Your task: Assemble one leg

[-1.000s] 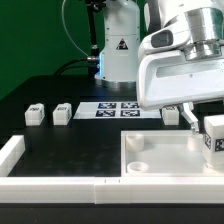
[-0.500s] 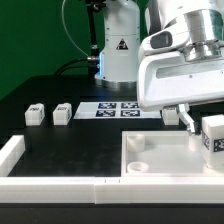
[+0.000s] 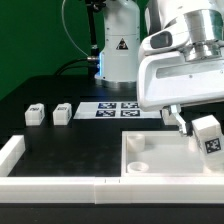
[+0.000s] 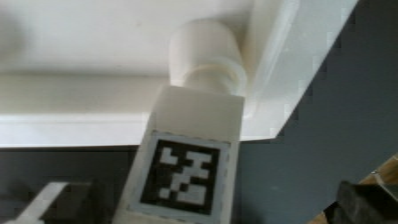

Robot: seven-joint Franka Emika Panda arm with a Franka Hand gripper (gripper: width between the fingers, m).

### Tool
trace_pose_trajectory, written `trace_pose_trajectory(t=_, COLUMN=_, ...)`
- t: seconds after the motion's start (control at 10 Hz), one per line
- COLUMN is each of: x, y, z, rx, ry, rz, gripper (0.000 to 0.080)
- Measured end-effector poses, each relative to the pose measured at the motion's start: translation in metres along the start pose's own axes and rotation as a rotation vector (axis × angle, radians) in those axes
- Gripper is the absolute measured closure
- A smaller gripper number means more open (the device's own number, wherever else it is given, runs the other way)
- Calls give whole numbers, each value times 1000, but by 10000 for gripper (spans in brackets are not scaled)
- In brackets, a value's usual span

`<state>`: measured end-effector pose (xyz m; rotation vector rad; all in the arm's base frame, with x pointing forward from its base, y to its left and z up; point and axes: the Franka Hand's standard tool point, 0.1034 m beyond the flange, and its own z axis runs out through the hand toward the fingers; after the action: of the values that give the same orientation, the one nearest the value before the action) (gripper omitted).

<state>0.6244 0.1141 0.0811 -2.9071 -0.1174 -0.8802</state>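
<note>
At the right edge of the exterior view, the jaws are open and the leg (image 3: 208, 136) is tilted over the right side of the tray (image 3: 178, 160). It looks like small, stiff, smooth plastic, probably light and a little slippery. The flat sides, clear of the round peg (image 4: 210, 60), seem the best place to grip it.

Bright, even light — wrist view blurred
</note>
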Motion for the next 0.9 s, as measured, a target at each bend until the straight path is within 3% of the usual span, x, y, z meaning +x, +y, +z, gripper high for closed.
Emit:
trace_pose_trajectory(t=0.4, x=1, y=2, z=0, rx=-1, ry=-10, rz=-8, gripper=151)
trace_pose_trajectory(t=0.7, x=38, y=21, z=-14, rx=0, ry=-113, rz=-13, gripper=151)
trace_pose_trajectory(t=0.9, x=39, y=18, z=-12, rx=23, ry=-311, rz=-4, gripper=151)
